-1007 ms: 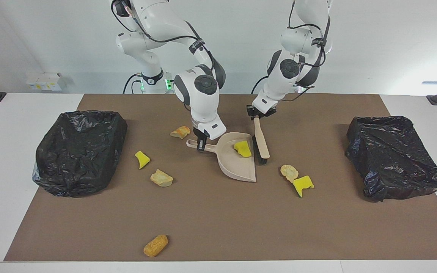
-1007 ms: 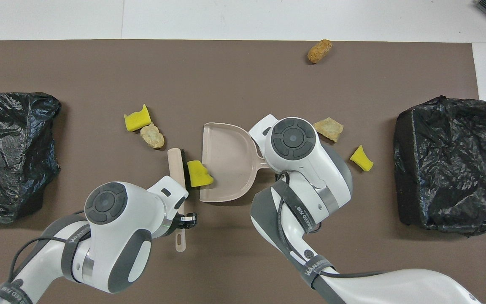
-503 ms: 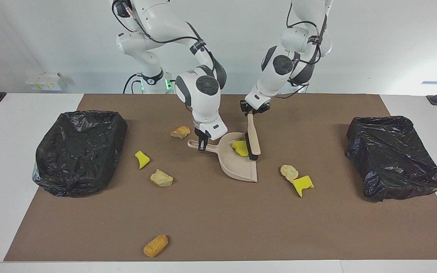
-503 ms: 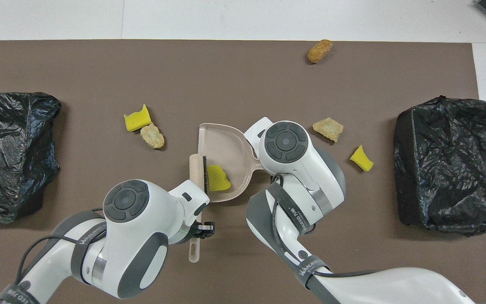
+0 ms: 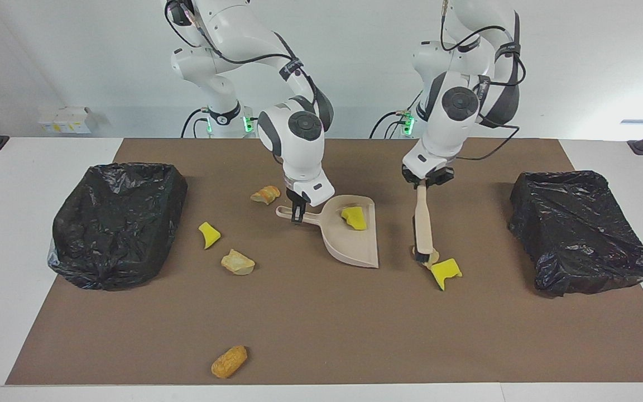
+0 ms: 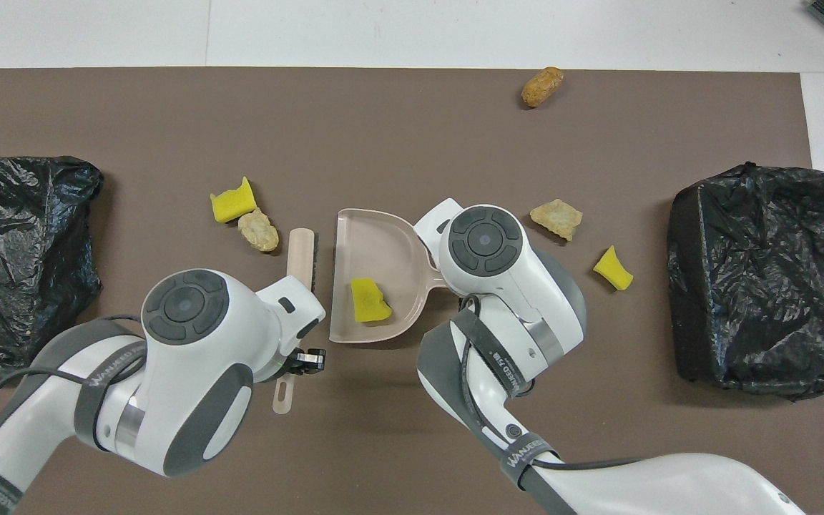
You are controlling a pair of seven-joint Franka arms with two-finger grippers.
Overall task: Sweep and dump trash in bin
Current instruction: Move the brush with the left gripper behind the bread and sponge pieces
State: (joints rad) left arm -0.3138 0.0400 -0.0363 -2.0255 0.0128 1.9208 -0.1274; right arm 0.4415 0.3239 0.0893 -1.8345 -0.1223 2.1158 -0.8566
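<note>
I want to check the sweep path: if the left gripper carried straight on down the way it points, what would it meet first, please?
The left gripper points down, shut on the beige brush handle; beyond the brush itself, it would probably meet the bare brown mat, just short of the tan bread lump, though depth is uncertain.

brush (image 5: pixel 423 223) covers part of bread lump (image 5: pixel 432 258), right gripper (image 6: pixel 448 275) under wrist
</note>
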